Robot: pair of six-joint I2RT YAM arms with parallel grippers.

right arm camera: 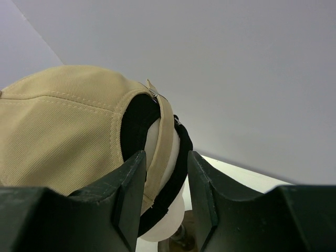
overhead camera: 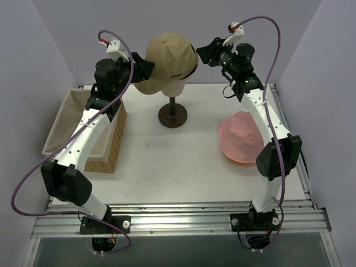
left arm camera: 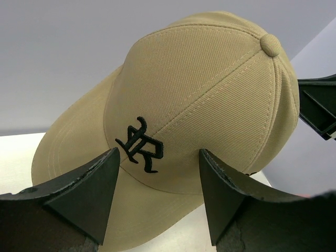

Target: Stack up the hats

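Observation:
A tan cap (overhead camera: 167, 55) with dark lettering sits on the cream head form (right arm camera: 163, 231), high above the table. Beneath it a black cap (right arm camera: 176, 173) shows as a dark band at the back opening. My left gripper (overhead camera: 147, 67) is at the tan cap's (left arm camera: 210, 94) front, open wide (left arm camera: 157, 181), with the brim just ahead of its fingers. At the rear, my right gripper (overhead camera: 199, 53) has its jaws narrowly open (right arm camera: 167, 184), and the tan cap's (right arm camera: 63, 121) back strap is seen in the gap. A pale pink hat (overhead camera: 242, 133) lies on the table at the right, with an orange edge (overhead camera: 239, 161) beneath it.
A wicker basket (overhead camera: 114, 139) with a cloth lining stands at the table's left. The head form's dark stand (overhead camera: 172, 114) rises from the middle back of the table. Grey walls close in on the left, right and rear.

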